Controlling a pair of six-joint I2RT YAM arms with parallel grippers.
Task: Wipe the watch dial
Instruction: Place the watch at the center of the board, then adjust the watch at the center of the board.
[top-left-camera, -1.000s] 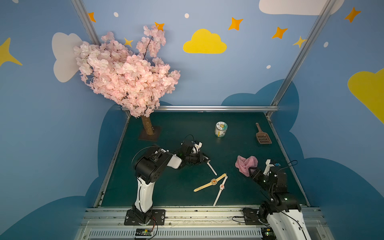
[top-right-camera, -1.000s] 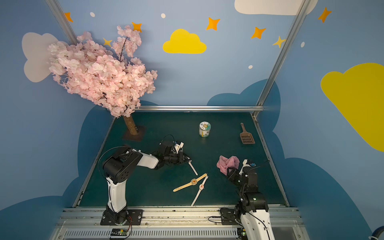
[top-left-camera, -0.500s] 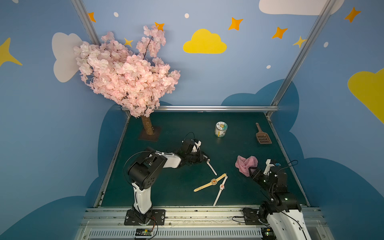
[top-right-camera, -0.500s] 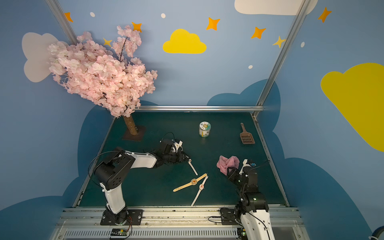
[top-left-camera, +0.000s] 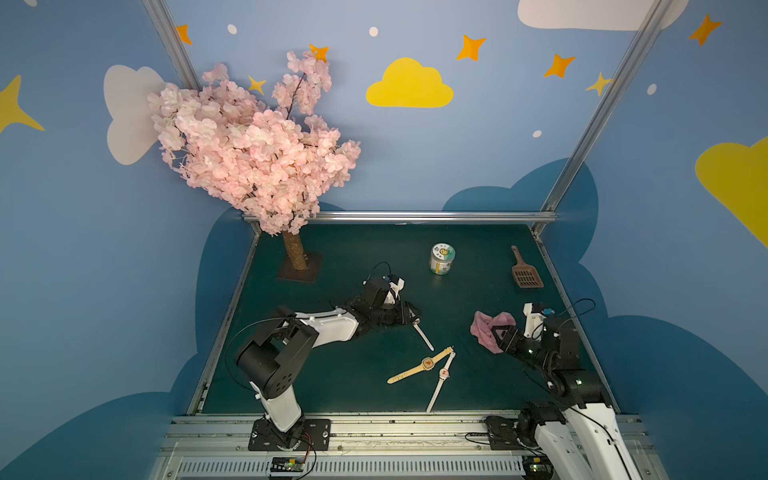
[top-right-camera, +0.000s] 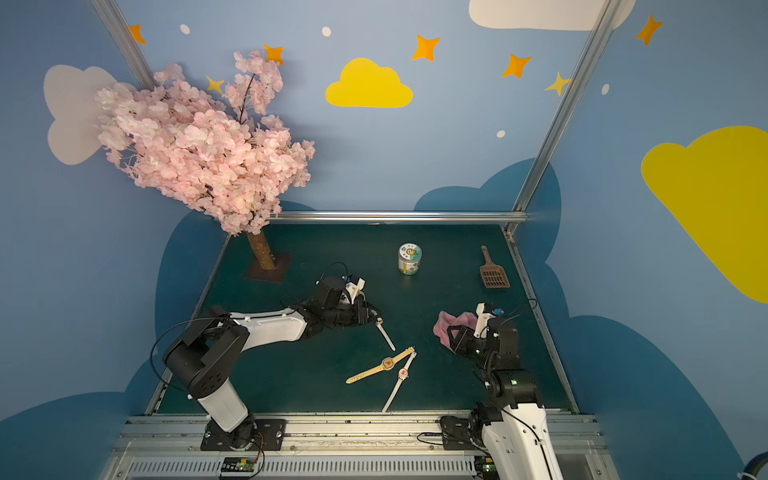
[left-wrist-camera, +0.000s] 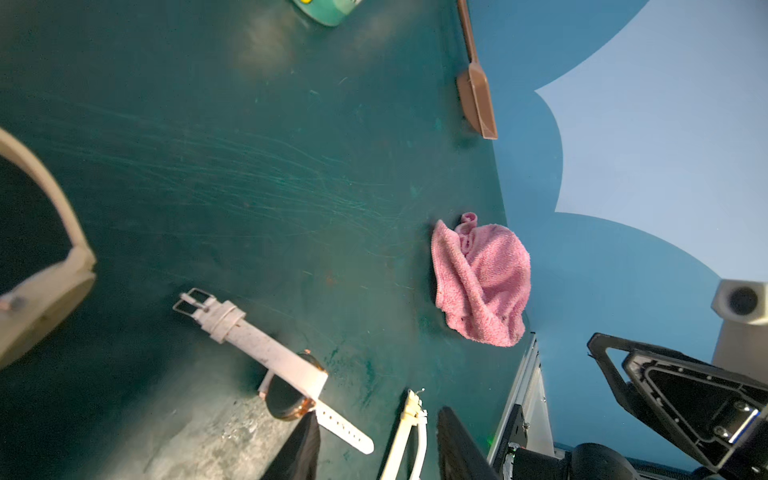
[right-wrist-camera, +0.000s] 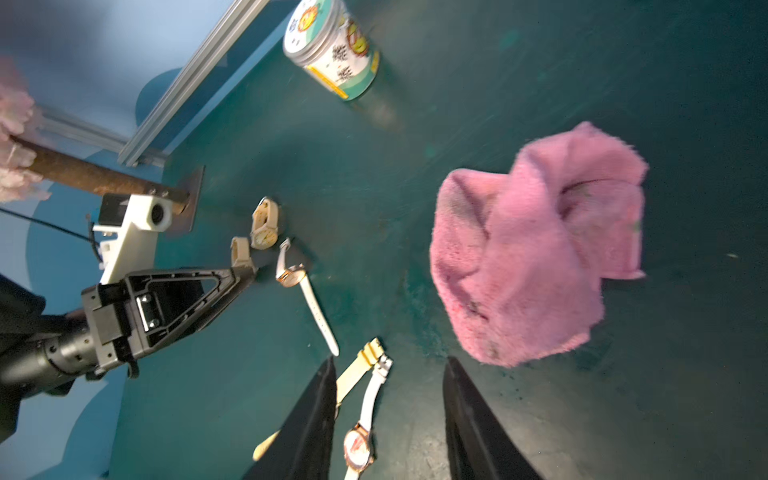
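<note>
Pink cloth (right-wrist-camera: 536, 249) lies just ahead of my right gripper (right-wrist-camera: 390, 361), off toward one finger and not between the parted, empty jaws. That arm is much the nearer to it. The white-strapped watch (left-wrist-camera: 270, 353) rests on the table by my left gripper (left-wrist-camera: 377, 413), also spread empty, with its dial (left-wrist-camera: 284, 401) just beside one finger and its strap slanting toward the table's front.

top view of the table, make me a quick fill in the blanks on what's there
1. The cloth in front of the right gripper is ___ in colour.
2. The jar stands ___, lid on top.
3. The tan-strap watch lies in a V with a second watch whose strap is ___.
4. The right gripper's jaws are ___, holding nothing.
Missing words: pink; upright; white; open.
</note>
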